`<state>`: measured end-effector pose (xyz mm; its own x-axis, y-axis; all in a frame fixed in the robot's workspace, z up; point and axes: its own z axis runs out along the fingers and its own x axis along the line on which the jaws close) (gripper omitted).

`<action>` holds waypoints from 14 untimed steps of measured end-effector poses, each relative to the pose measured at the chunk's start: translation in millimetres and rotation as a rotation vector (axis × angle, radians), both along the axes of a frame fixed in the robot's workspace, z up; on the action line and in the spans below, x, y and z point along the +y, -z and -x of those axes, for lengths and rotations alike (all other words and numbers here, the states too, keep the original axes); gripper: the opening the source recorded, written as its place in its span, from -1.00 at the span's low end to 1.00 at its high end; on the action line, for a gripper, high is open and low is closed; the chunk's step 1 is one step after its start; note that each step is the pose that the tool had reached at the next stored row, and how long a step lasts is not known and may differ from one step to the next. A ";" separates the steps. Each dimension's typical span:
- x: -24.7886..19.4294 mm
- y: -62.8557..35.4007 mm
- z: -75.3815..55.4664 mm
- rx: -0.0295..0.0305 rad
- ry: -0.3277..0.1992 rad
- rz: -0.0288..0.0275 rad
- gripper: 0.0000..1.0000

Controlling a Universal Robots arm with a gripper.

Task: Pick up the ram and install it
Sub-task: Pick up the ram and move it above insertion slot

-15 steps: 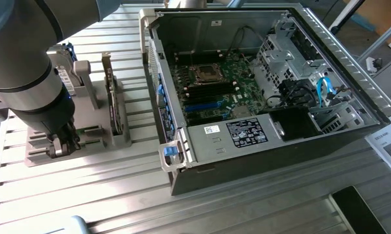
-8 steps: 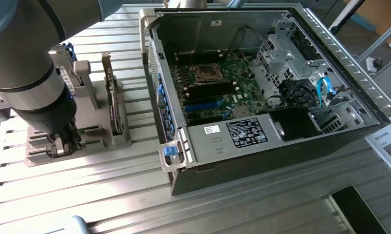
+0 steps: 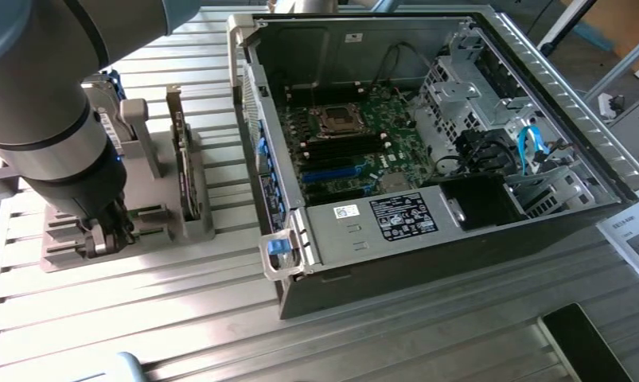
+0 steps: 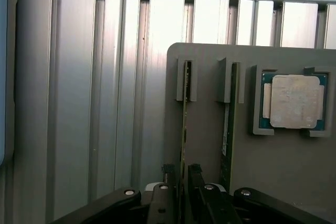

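Gripper (image 4: 181, 176) is down over the grey holder (image 4: 205, 145), jaws partly open, one finger (image 4: 168, 174) on each side of the ram (image 4: 184, 114). It straddles the ram and doesn't look clamped; I can't tell if a pad touches the board. The ram sits edge-on and upright in the holder's slot nearest the holder's edge, not lifted. A second green stick (image 4: 227, 124) is in the next slot, parallel, between the ram and the CPU (image 4: 294, 100). The CPU lies flat in its own pocket at the holder's far side. The holder rests on the slatted aluminium table (image 4: 105, 103). In the exterior view the arm comes straight down on the holder (image 3: 59, 239), with the gripper (image 3: 112, 231) at its near end. A taller card (image 3: 181, 159) stands upright in the holder on the side facing the PC case (image 3: 330, 263). The case lies open just beside the holder, on the exterior view's right, motherboard (image 3: 340, 143) exposed.
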<state>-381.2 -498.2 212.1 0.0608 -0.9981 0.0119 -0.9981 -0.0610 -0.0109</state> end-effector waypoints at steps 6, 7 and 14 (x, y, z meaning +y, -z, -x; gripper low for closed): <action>0.0 1.1 0.0 0.0000 0.000 0.0000 -0.52; 0.1 1.2 -0.1 -0.0001 0.000 -0.0001 -0.52; 0.3 1.2 0.0 -0.0001 0.000 -0.0001 -0.52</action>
